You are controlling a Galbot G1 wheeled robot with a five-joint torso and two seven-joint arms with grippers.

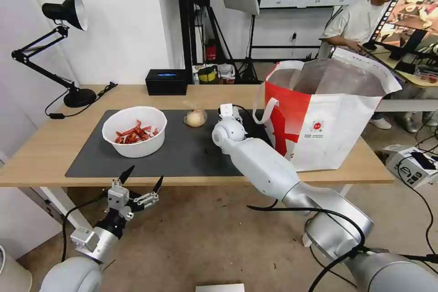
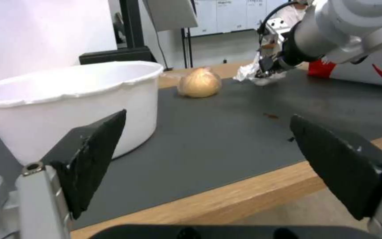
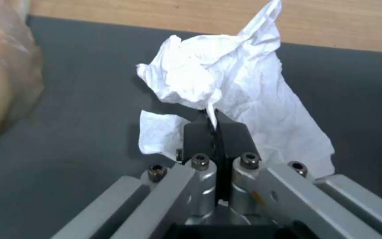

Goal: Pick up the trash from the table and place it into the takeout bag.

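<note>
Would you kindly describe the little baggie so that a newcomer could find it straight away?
Start at the dark grey mat on the table. The baggie lies near the mat's far edge, between the white bowl of red chili scraps and the crumpled napkin pinched by the right gripper. It alone is a clear wrap around a rounded beige lump.

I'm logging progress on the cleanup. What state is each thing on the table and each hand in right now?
Napkin: crumpled, pinched by the right hand, on the mat.
Bowl: upright, chili scraps inside.
Baggie: lying on the mat, untouched.
Takeout bag: upright, mouth open.
Left hand: open, empty, in front of the table edge.
</note>
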